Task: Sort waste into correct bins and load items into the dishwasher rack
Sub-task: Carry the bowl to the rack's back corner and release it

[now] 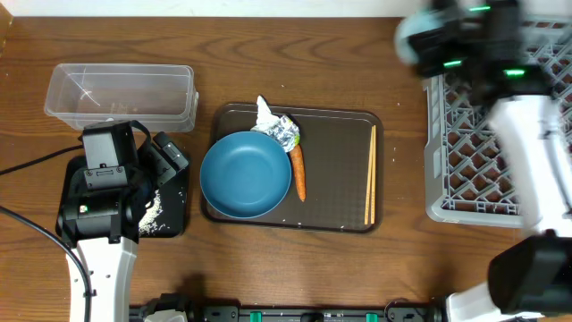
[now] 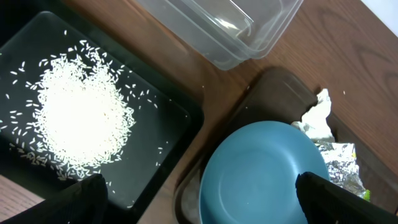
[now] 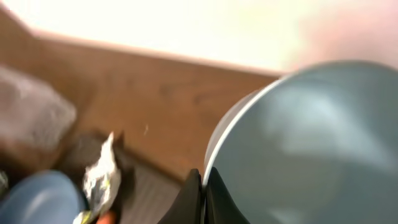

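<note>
Left wrist: left claw [image 2: 208, 199] wide near grainy rice [image 2: 81, 118]; right claw [image 3: 203, 199] tight on pale bowl [image 3: 311, 143]

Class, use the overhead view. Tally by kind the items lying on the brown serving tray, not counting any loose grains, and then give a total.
Blue bowl: 1
Crumpled wrapper: 1
Carrot: 1
Chopsticks: 2
Total: 5

My hand [image 2: 205, 202]: spread wide, holding nothing
Rice [image 2: 78, 118]: heaped in black tray [image 2: 177, 118]
Blue bowl [image 2: 261, 168]: on brown tray [image 2: 273, 87], beside wrapper [image 2: 333, 155]
</note>
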{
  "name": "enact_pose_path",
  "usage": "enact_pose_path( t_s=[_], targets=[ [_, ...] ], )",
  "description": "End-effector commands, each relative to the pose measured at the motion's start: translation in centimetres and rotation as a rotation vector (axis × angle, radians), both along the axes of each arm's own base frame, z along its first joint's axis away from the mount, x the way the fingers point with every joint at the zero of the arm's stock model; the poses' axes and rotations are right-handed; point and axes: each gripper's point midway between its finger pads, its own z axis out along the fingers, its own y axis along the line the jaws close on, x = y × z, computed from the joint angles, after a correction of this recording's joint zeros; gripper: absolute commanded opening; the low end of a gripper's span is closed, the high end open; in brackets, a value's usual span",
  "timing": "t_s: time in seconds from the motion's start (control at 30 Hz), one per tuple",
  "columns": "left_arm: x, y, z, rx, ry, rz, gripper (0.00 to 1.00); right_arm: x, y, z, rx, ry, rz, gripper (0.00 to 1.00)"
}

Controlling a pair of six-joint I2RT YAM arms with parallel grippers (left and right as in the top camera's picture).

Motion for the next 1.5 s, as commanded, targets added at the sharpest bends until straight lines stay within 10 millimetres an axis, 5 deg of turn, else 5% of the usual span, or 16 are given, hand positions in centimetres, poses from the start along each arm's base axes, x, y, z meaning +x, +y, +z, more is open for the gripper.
enact_pose_path(
  t_s=[0.0,0.1,0.23,0.47,0.8,1.17,1.47],
  targets=[
    [0.2,0.3,0.6,0.008,-0.012,0.011,0.99,-0.5,-5.2,3.5,0.241,-0.061,0.049,0.01],
    [0.2,0.3,0.6,0.008,-0.012,0.011,0.99,0.1,-11.2,4.1,0.284,-0.126,-0.025,0.01],
    [0.2,0.3,0.6,0.008,-0.012,0.011,0.99,0.5,-16.7,3.4,0.311,-0.168,-0.089,0.01],
    [0.2,0.3,0.6,0.008,-0.012,0.011,0.99,2.9,-21.5,-0.9,0.297,-0.199,-0.141,0.01],
    [0.2,0.3,0.6,0.008,-0.012,0.011,0.99,7.0,-23.8,-5.3,0.478,-0.26,-0.147,0.01],
    [0.2,0.3,0.6,0.008,-0.012,0.011,1.0,8.4,-24.8,-11.3,0.56,-0.227,-0.179,0.01],
    [0.2,0.3,0.6,0.008,-0.012,0.011,0.99,7.8,-26.2,-11.6,0.566,-0.217,-0.203,0.03]
  ],
)
